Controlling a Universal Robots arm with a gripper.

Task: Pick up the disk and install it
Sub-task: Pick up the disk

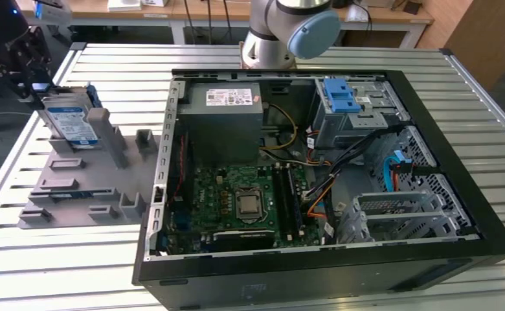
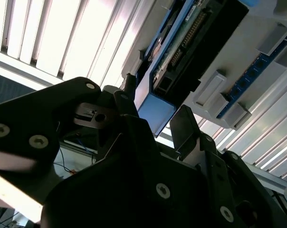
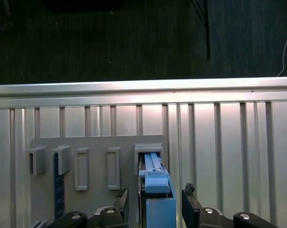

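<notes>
Pincer (image 3: 155,191) straddles the disk (image 3: 160,213) in its grey holder (image 3: 96,145), fingers (image 3: 189,202) spread.

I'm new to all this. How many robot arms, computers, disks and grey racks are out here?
robot arm: 1
computer: 1
disk: 1
rack: 1
Total: 4

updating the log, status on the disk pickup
Gripper open, straddling the disk. Disk standing in its slot on the grey holder, outside the computer case. Nothing blocking.
</notes>
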